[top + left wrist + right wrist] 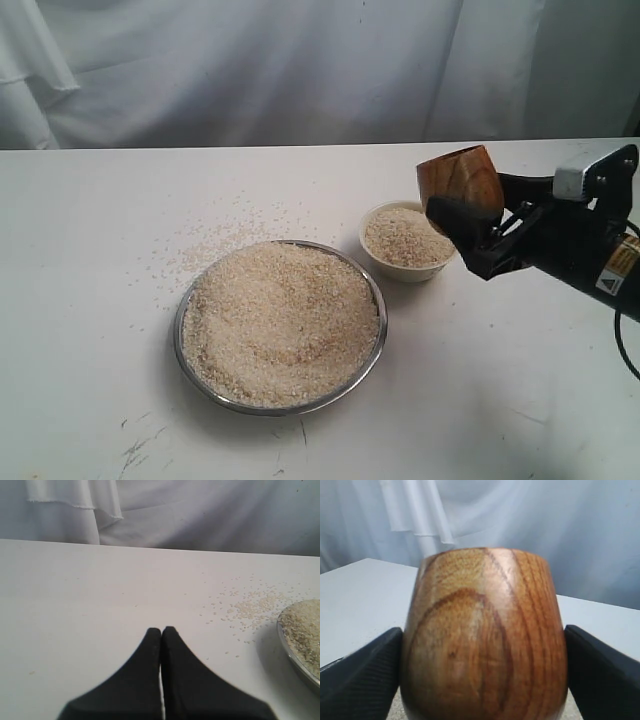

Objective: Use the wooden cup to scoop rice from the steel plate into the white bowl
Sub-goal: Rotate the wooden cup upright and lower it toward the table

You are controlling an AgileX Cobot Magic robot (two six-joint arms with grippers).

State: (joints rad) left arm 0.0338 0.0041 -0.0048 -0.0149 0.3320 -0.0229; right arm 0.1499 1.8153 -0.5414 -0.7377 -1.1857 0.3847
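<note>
While the right gripper (470, 215) clasps the tipped wooden cup (458, 178) between wide-set jaws, the white bowl (400, 272) sits just below it, already well filled with rice (404, 237). Farther from that gripper, the steel plate (378, 330) is heaped high, so many scoops look left. The left gripper (161, 632) is clenched and empty, with the plate's rim well to the right of its tips.
</note>
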